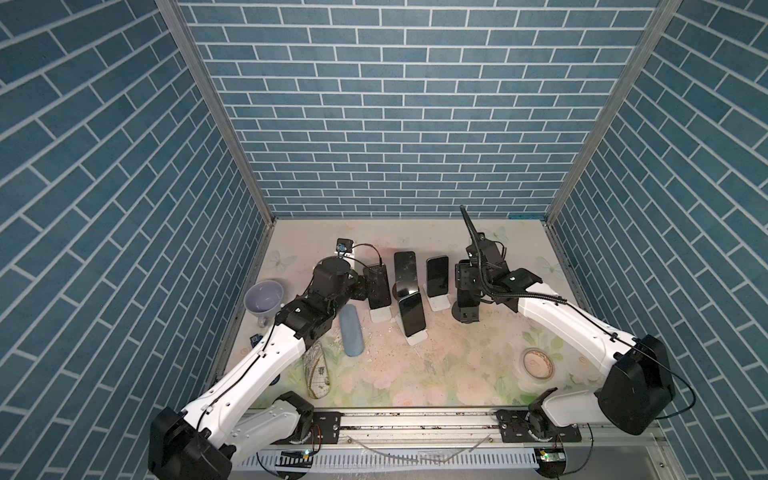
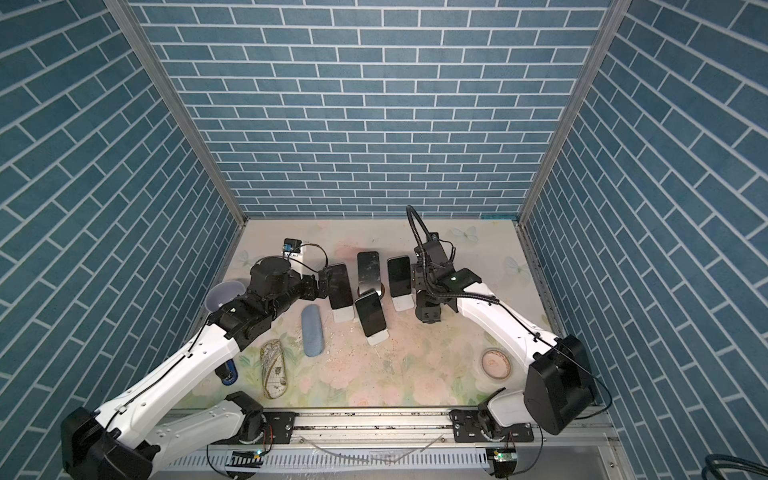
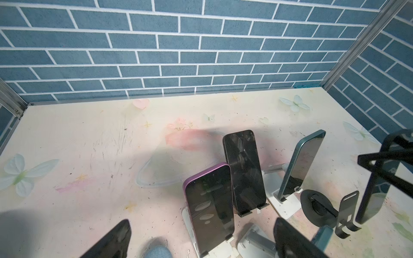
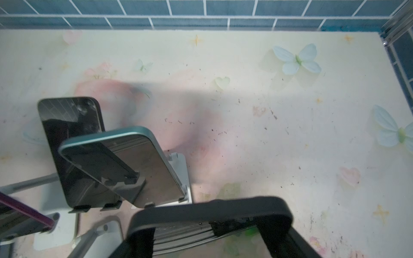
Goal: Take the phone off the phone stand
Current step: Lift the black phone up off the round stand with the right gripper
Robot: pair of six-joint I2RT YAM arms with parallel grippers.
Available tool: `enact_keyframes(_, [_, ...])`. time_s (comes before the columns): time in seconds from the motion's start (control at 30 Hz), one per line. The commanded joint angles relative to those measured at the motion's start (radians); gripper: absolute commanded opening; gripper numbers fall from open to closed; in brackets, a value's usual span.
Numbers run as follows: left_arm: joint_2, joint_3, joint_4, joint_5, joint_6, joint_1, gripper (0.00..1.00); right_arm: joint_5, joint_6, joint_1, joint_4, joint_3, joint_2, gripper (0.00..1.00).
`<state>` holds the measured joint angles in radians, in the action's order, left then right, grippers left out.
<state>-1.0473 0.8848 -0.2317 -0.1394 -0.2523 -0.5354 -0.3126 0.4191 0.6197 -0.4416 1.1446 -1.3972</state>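
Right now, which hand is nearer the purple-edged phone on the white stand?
Left. The left hand is open, close beside the purple-edged phone. The right hand grips a dark-cased phone across the row, beyond the teal-edged phone.

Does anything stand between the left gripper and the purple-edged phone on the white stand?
Nothing visible does. In the left wrist view the purple-edged phone on its white stand appears ahead of the open left gripper, framed by both fingers.
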Motion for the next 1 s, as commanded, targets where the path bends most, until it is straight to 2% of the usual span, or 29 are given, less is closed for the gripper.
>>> enact_keyframes(0.0, [0.006, 0.005, 0.003, -0.001, 0.007, -0.005, 1.00, -0.041, -0.011, -0.004, -0.085, 0.092, 0.030, 0.41])
enact_keyframes(0.3, [0.005, 0.023, -0.001, 0.027, 0.005, -0.005, 1.00, -0.008, -0.032, -0.123, -0.208, 0.198, 0.021, 0.40])
enact_keyframes(0.47, [0.019, 0.008, 0.020, 0.026, -0.004, -0.007, 1.00, 0.029, -0.053, -0.228, -0.213, 0.153, 0.021, 0.37])
enact_keyframes(0.7, [0.013, 0.016, 0.021, 0.034, -0.012, -0.007, 1.00, 0.050, -0.099, -0.332, -0.189, 0.075, -0.034, 0.39])
enact_keyframes(0.97, [0.013, 0.029, 0.022, 0.045, -0.016, -0.007, 1.00, 0.136, -0.147, -0.390, -0.140, 0.061, -0.165, 0.42])
